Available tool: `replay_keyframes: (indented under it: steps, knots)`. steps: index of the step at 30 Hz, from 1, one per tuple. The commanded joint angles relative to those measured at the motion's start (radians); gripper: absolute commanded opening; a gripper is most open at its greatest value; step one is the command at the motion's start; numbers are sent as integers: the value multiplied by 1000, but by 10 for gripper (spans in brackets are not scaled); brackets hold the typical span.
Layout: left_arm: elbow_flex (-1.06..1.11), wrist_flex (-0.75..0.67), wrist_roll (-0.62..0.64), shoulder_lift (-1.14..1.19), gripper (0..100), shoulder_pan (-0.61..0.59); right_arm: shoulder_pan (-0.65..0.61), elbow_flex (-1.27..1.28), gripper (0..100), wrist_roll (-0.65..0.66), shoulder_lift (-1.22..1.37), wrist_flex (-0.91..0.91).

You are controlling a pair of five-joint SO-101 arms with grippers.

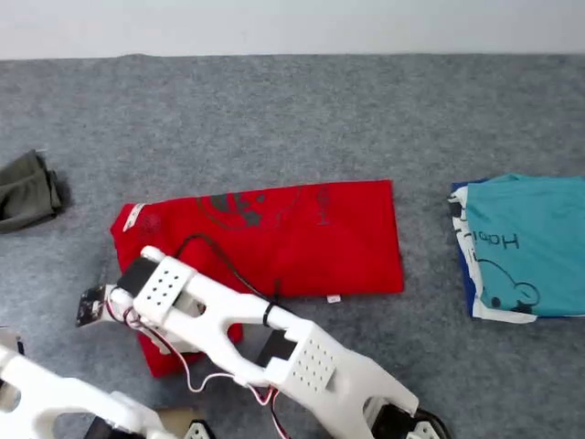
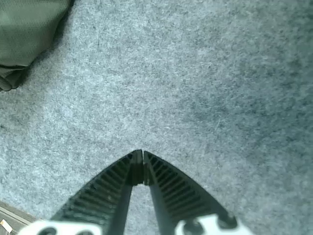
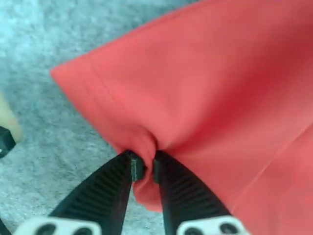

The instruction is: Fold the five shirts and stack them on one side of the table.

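On the grey counter (image 1: 302, 110), a red shirt (image 1: 320, 238) lies in the middle, half folded. A pile of folded shirts (image 1: 530, 238) sits at the right, and a green shirt (image 1: 27, 192) waits far left. The right end effector (image 3: 144, 164) pinches the red shirt's front edge, near its left corner. Next, I think, it should carry that edge across. The left end effector (image 2: 142, 155) is clenched, empty.

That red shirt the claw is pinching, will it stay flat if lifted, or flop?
Probably flop: the red shirt bunches into a soft fold where the right gripper pinches its edge, so the rest would likely hang. It lies thin and flat, so it is likely light. The fuzzy grey table may drag on it.
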Motion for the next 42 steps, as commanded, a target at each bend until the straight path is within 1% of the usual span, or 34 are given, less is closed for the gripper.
replay_keyframes:
  steps: [1, 8, 11, 15, 23, 27, 33, 35, 38, 40, 42]
  knots:
    - [-2, 12, 0, -18, 6, -6, 31, -48, 10, -12, 2, -2]
    - [-1, 9, 0, -18, 6, -6, 81, -350, 10, -9, 4, 125]
    - [-1, 8, 0, -18, 6, -5, 117, -465, 10, -9, 5, 133]
    - [-1, 8, 0, -18, 6, -5, 163, -559, 10, -8, 15, 128]
    - [38, 5, 0, -18, 6, 0, 236, -560, 10, -8, 16, 41]
    - [38, 5, 0, -18, 6, 2, 248, -559, 10, -8, 21, 12]
    - [38, 5, 0, -18, 6, 2, 289, -565, 19, -12, 114, -41]
    - [38, 5, 0, -18, 6, -2, 306, -566, 57, -12, 143, -33]
    - [38, 6, 0, -18, 6, -5, 340, -566, 141, -23, 176, -22]
    - [38, 6, 0, -18, 6, -5, 374, -566, 147, -64, 186, -24]
    - [38, 6, 0, -18, 6, -5, 403, -566, 147, -75, 189, -18]
